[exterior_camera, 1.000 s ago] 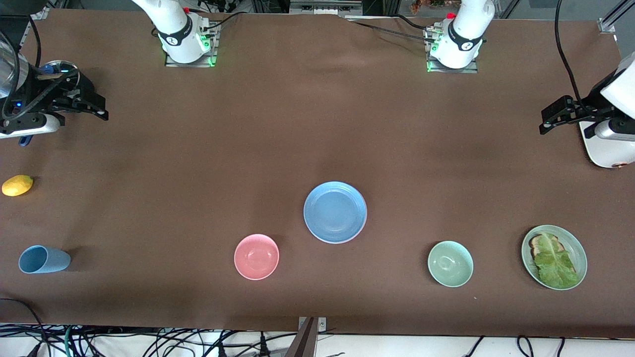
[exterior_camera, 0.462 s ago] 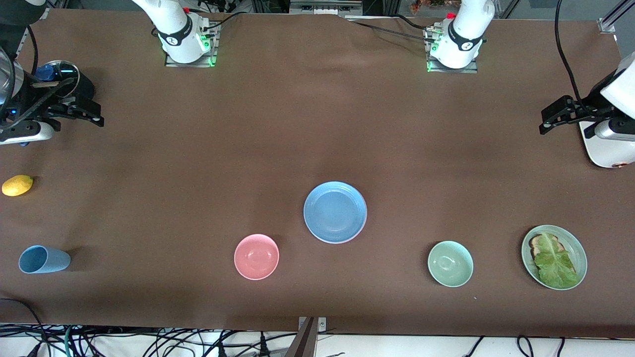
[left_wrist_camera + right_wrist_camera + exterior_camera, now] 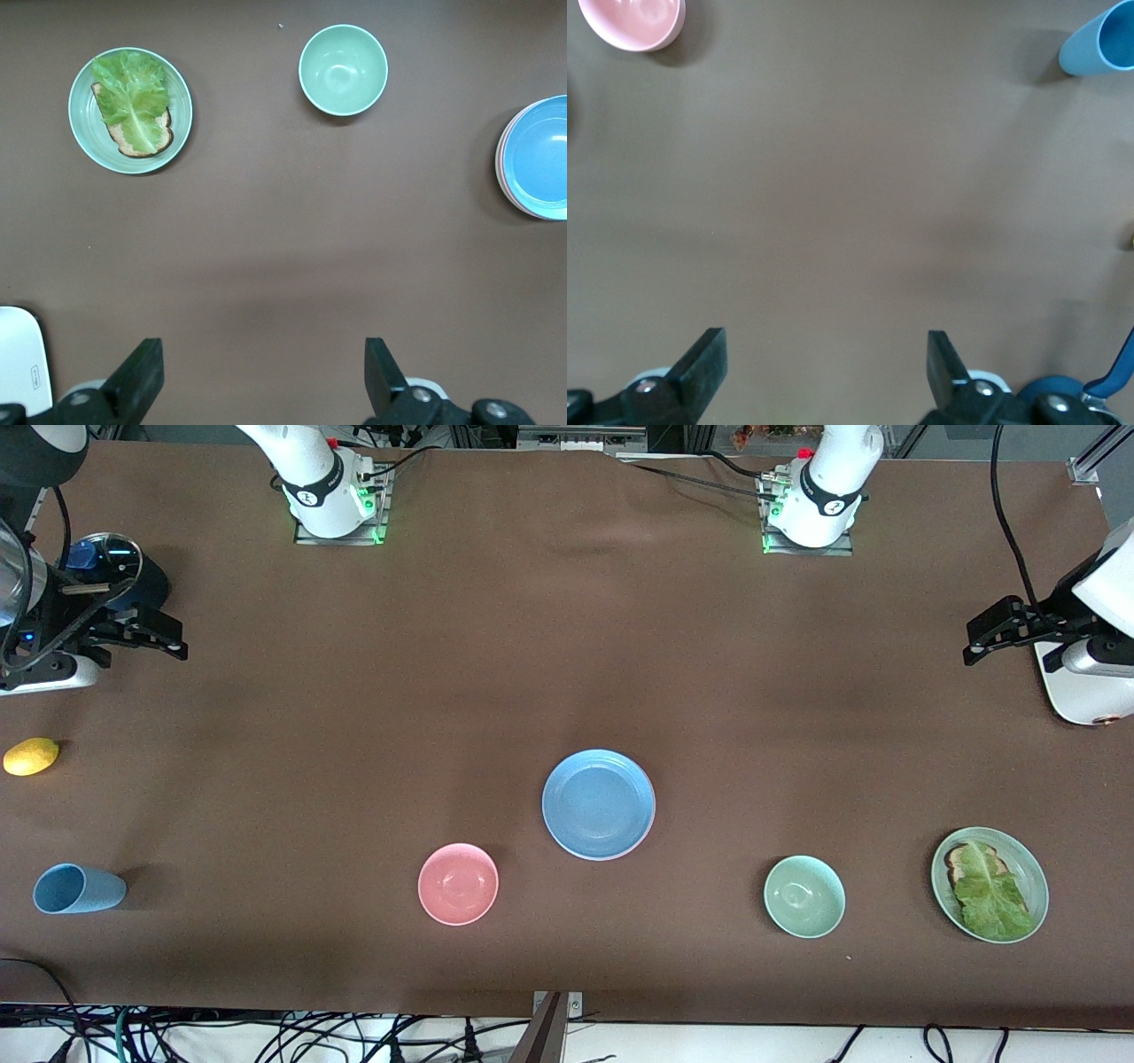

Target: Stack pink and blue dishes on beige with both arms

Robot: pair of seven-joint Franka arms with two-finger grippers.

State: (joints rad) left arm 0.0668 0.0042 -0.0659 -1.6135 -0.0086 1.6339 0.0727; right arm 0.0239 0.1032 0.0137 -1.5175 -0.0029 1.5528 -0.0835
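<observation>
Resting near the middle of the brown table [image 3: 532, 646], the blue plate [image 3: 598, 804] is seen on top of a stack; a thin pink rim [image 3: 500, 164], apparently the pink plate, shows beneath it in the left wrist view, and the beige plate cannot be made out. A pink bowl [image 3: 458, 883] and a pale green bowl [image 3: 803, 895] are placed nearer the front camera, one on each side of the stack. A green plate with lettuce and toast [image 3: 990, 883] is set toward the left arm's end, a light blue cup [image 3: 78, 888] and a yellow fruit [image 3: 31, 755] toward the right arm's end. The left gripper [image 3: 979, 642] is held over its end of the table, jaws spread wide and empty. The right gripper [image 3: 173, 636] is held likewise over its own end, jaws apart, nothing gripped.
</observation>
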